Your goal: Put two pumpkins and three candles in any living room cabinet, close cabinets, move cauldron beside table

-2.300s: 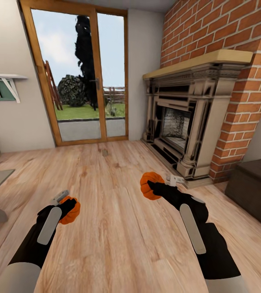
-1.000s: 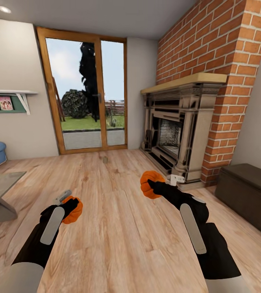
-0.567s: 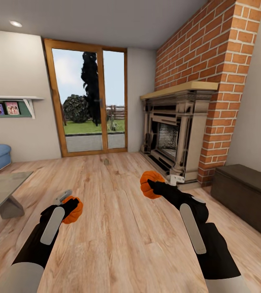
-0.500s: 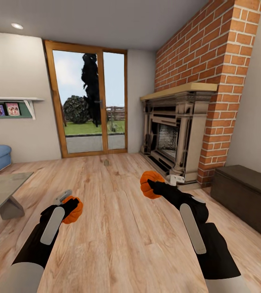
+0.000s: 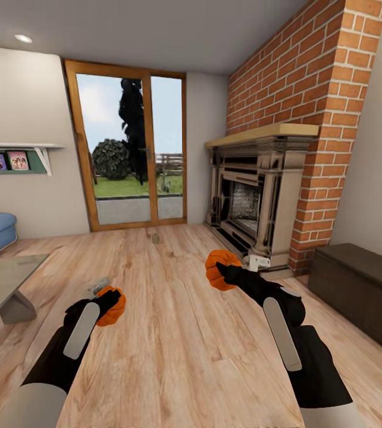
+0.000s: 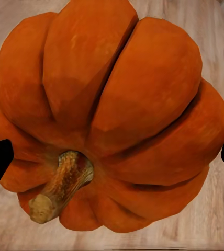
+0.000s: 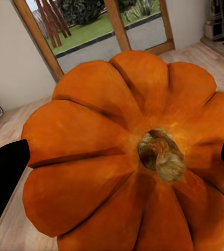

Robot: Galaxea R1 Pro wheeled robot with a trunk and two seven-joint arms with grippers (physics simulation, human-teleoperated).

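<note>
Left gripper (image 5: pixel 105 297) clamped on one pumpkin (image 5: pixel 110 305), held low over the wood floor (image 5: pixel 173 333). Right gripper (image 5: pixel 224 274) clamped on second pumpkin (image 5: pixel 219 269), held higher, toward the fireplace (image 5: pixel 256 196). Dark cabinet (image 5: pixel 363 291) at far right, fronts closed; grey coffee table (image 5: pixel 0 282) at left edge.
</note>
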